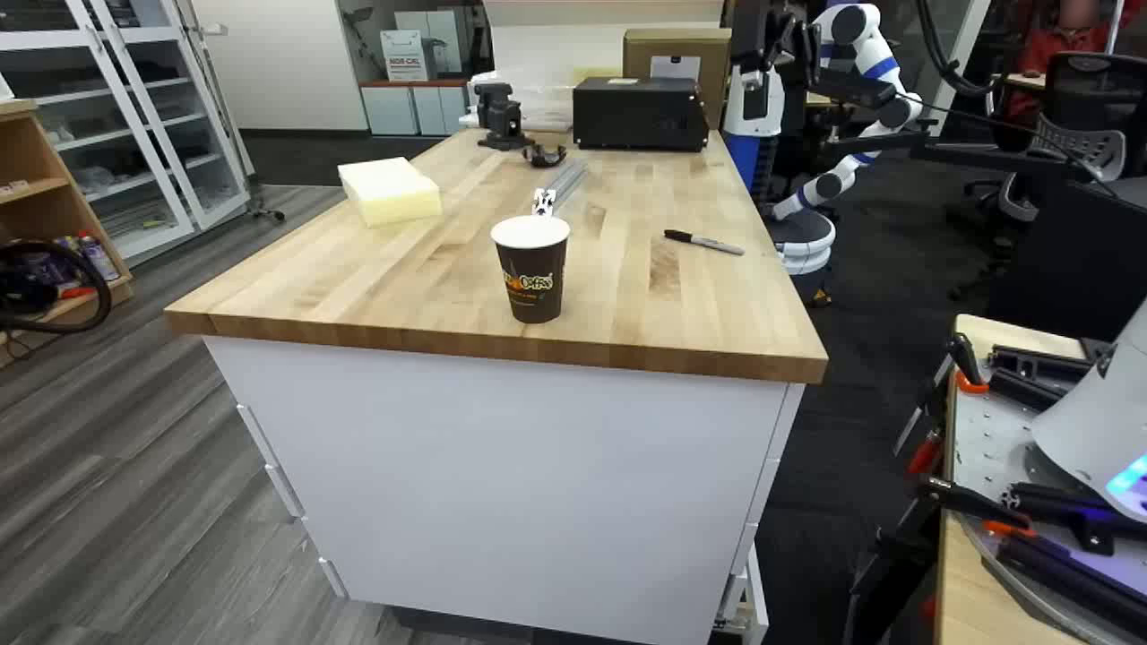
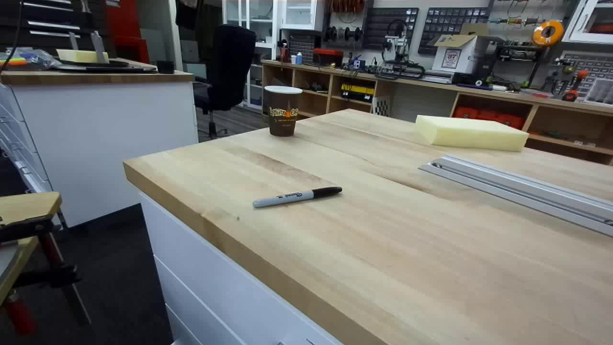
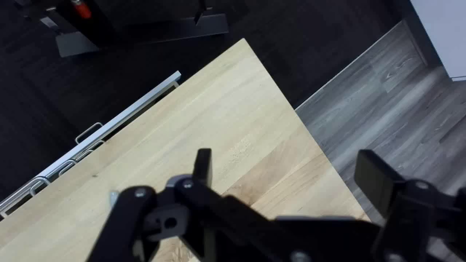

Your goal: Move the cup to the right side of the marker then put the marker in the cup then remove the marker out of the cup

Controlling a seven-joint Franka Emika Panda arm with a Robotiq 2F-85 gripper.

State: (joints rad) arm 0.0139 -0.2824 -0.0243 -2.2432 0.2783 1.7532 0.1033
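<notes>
The dark brown paper cup [image 1: 535, 287] with a white rim stands upright near the table's near edge in an exterior view. It also shows upright in an exterior view [image 2: 283, 117]. The marker [image 1: 703, 242], grey with a black cap, lies flat on the wooden tabletop, apart from the cup; it also shows in an exterior view [image 2: 297, 197]. In the wrist view, a small grey tip [image 3: 114, 197], possibly the marker's end, shows beside the left finger. My gripper [image 3: 287, 167] is open and empty above the table corner. The cup is not visible in the wrist view. The gripper shows in an exterior view.
A pale yellow foam block [image 1: 390, 193] and a metal rail [image 2: 517, 189] lie on the tabletop [image 1: 376, 287]. A black box [image 1: 639, 114] and a black vise-like device [image 1: 502, 116] stand at the back. The table edges drop to the floor. An open drawer [image 3: 120, 120] sticks out.
</notes>
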